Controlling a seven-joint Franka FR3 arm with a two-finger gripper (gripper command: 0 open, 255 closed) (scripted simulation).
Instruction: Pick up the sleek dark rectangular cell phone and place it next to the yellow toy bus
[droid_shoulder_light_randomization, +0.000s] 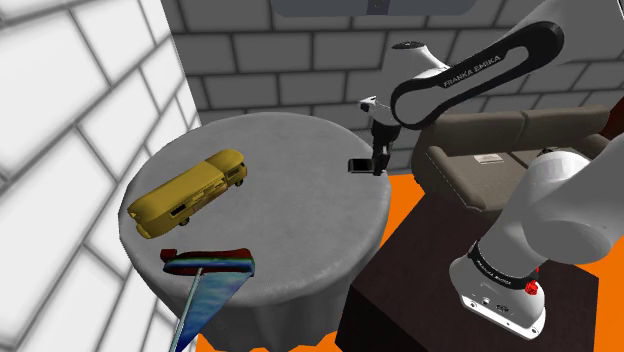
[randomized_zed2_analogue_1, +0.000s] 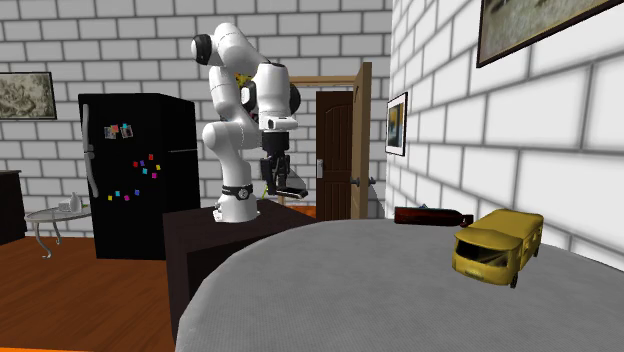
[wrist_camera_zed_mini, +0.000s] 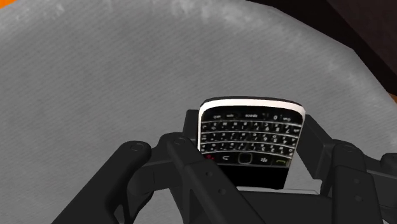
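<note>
wrist view: dark keypad phone (wrist_camera_zed_mini: 249, 137) is seen clasped between the two black fingers (wrist_camera_zed_mini: 316, 146) of the gripper (wrist_camera_zed_mini: 253, 162), with its keys and pale rim turned to the camera. grey cloth-covered table (droid_shoulder_light_randomization: 300, 210) is noted beneath. shoulder view: phone is held in the air, off the surface, over the table edge nearest the stand (droid_shoulder_light_randomization: 400, 290). yellow toy bus (droid_shoulder_light_randomization: 192, 190) is recorded on the table at the view's left, well apart from the phone.

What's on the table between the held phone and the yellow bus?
Nothing. In the shoulder view, bare grey table runs from the phone in the gripper to the bus.
</note>
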